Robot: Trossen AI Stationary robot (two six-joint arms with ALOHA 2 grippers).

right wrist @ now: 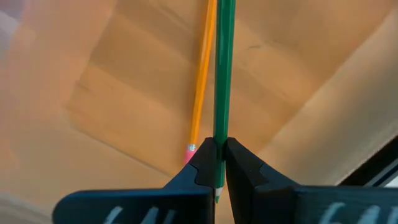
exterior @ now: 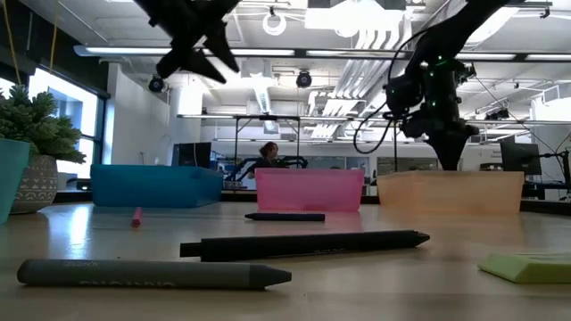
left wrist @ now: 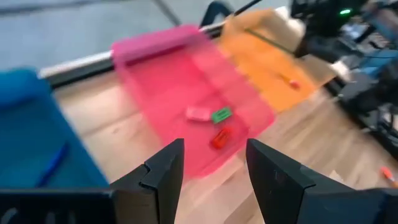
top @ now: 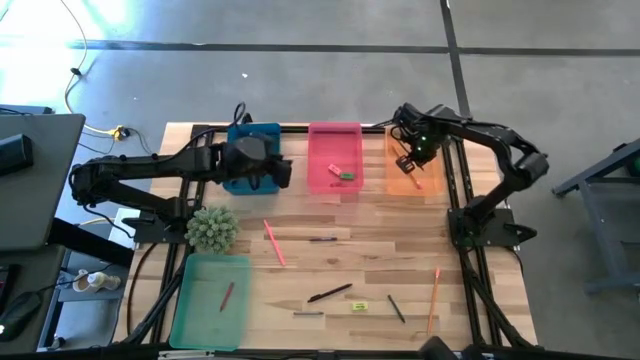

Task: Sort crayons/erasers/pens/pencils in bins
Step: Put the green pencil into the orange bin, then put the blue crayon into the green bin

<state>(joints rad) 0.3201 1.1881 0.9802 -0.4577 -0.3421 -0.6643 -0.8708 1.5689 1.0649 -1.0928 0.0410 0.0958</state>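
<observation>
1. Four bins ring a wooden table (top: 300, 240): the light green bin (top: 210, 300) at the near left holds one red crayon (top: 227, 294), with a potted plant (top: 212, 228) just beyond it.
2. Loose near the front edge lie a black pen (top: 330, 293), a yellow-green eraser (top: 360, 306), a short dark stick (top: 396, 308) and an orange pencil (top: 433, 298) to the right.
3. Farther in, a pink stick (top: 274, 243) and a small dark stick (top: 322, 239) rest mid-table.
4. Along the far edge stand the blue bin (top: 262, 135), pink bin (top: 333, 160) and orange bin (top: 432, 182), left to right; the pink one holds pink, green and red erasers (left wrist: 211, 121).
5. Left gripper (left wrist: 211, 171) hovers over the blue bin's near right side, its jaws partly open and holding nothing.
6. Right gripper (right wrist: 220, 158) hangs over the orange bin, jaws pinched tight on a green pencil (right wrist: 224, 68), above another orange pencil (right wrist: 201, 81) lying in the bin.
</observation>
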